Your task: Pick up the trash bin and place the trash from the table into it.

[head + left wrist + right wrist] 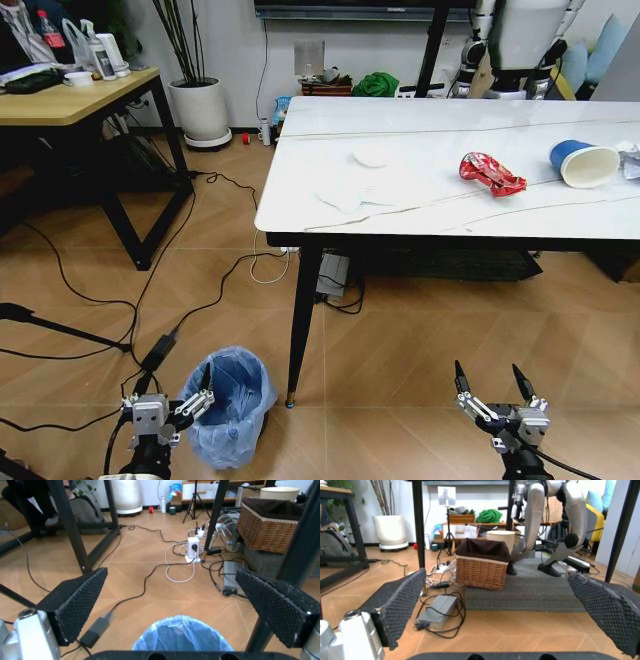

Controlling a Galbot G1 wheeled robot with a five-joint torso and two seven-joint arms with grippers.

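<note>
Since the litter sits up on the table (pixel 330 215) while the trash bin (pixel 229 405) stands on the floor by the table's near-left leg, the bin has to be lifted first, and the arms are set accordingly. The bin is upright, its long axis vertical and its blue-bagged mouth facing up. The left gripper (pixel 178 406) hangs low just beside the bin's left rim with its jaws spread wide and nothing between them; from its wrist, the bin's mouth lies just ahead between the two pads. The right gripper (pixel 493 382) waits low in front of the table's right half, jaws likewise apart and empty.

On the tabletop, the blue paper cup (pixel 584 163) lies on its side, its white mouth turned toward the robot and rightward. The crushed red can (pixel 491 173) lies flat, its length running left to right. A white paper wad rests just to the right of the cup.
</note>
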